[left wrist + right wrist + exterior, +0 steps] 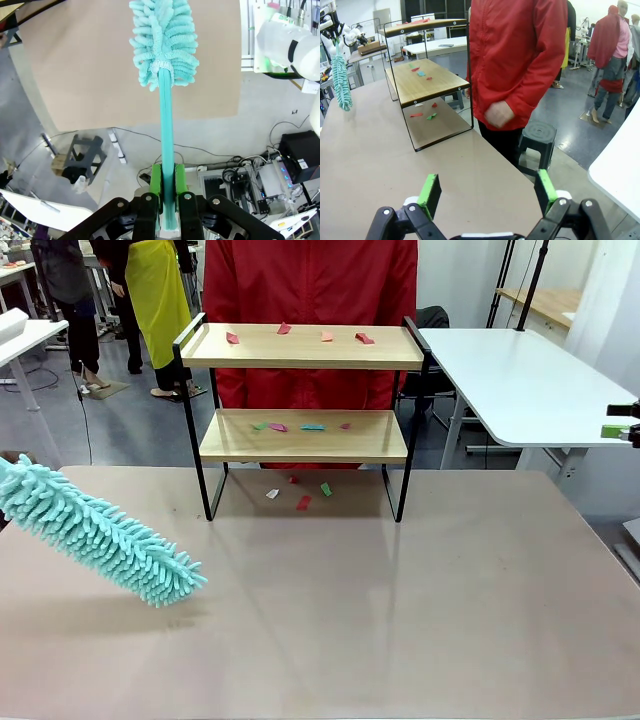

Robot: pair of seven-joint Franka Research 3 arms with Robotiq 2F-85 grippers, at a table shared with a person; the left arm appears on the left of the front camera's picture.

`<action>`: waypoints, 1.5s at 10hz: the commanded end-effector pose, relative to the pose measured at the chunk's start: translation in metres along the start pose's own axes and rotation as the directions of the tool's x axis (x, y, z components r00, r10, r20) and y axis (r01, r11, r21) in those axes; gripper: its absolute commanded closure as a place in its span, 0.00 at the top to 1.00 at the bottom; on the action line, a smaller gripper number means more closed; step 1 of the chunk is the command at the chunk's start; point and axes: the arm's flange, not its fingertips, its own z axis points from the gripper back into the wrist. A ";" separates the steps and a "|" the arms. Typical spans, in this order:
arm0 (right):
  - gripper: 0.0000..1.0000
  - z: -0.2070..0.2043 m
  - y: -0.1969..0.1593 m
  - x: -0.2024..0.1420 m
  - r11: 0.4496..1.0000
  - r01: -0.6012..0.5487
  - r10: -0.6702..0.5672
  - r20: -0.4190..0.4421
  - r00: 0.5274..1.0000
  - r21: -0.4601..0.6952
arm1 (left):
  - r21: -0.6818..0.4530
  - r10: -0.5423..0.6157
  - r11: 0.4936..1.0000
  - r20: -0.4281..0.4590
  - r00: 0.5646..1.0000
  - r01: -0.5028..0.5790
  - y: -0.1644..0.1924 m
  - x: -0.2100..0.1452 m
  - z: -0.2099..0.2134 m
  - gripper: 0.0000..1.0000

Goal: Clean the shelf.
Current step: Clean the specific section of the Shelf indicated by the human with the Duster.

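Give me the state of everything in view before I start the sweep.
shelf: upright, coloured scraps lying on both boards, not yet cleaned.
duster: held by its handle, head off to the shelf's left, touching neither board.
left gripper: shut on the duster.
right gripper: open, empty.
table: a few scraps lying under the shelf.

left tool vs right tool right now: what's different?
The left tool is shut on the handle of the teal duster; the right tool stands wide open and holds nothing. The left tool angles down over the table; the right tool sits about level with the tabletop, facing the shelf. Both are black with green pads.
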 end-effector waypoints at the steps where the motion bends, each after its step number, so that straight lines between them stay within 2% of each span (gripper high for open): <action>1: 1.00 -0.001 0.000 0.003 1.000 -0.006 0.006 0.002 1.000 0.001 | 0.005 -0.007 1.000 -0.002 1.000 0.007 0.000 -0.003 0.003 0.13; 15: 1.00 -0.001 0.000 0.003 1.000 -0.006 0.006 0.002 1.000 0.001 | 0.005 -0.007 1.000 -0.002 1.000 0.007 0.000 -0.003 0.003 0.13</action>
